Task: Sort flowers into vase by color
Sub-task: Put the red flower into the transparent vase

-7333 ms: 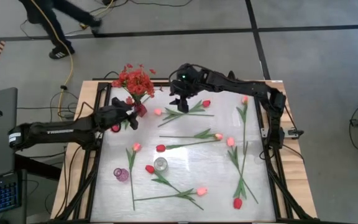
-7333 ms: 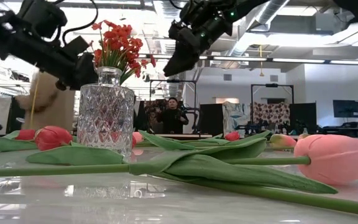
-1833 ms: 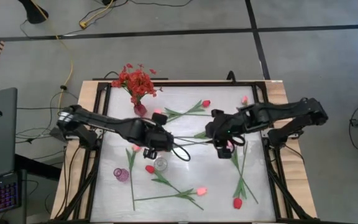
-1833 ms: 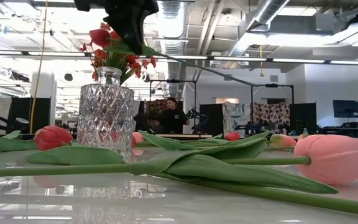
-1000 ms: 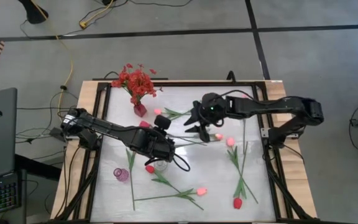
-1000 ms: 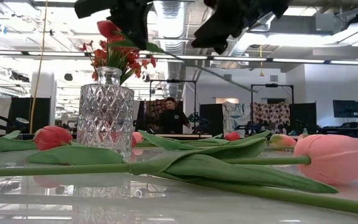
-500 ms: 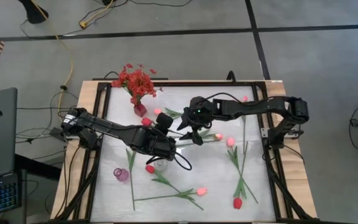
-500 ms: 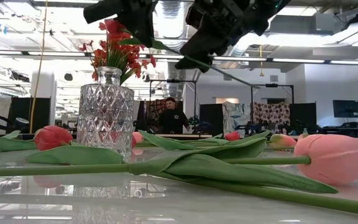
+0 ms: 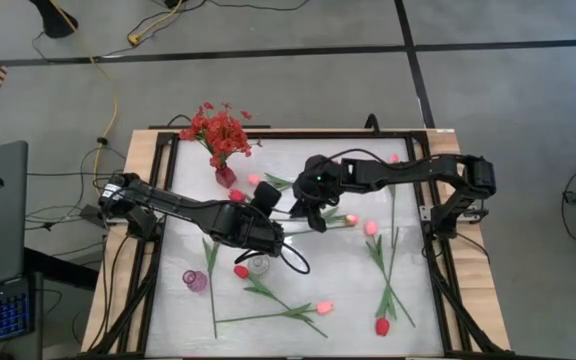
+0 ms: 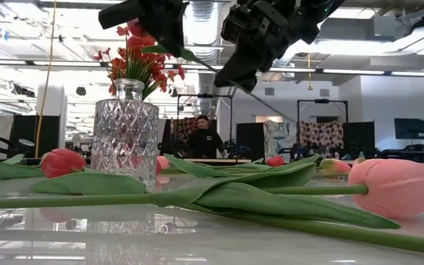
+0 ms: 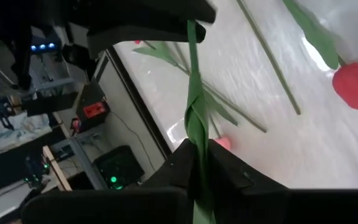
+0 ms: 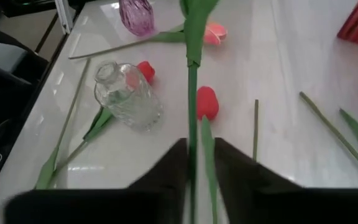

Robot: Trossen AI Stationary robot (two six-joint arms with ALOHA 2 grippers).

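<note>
Low view, near to far: pink tulip (image 10: 396, 188) lies closest on the bench (image 9: 298, 290), cut-glass vase (image 10: 125, 140) behind it. Above, both tools now meet over mid-bench on one red tulip (image 10: 132, 34): left tool (image 11: 194, 171) pinched on its stem, right tool (image 12: 194, 155), wide a second ago, has narrowed around the same stem. Reads as a mid-air handover; the flower is aloft, not yet in any vase, the clear bottle vase (image 12: 128, 96) lying below it.
</note>
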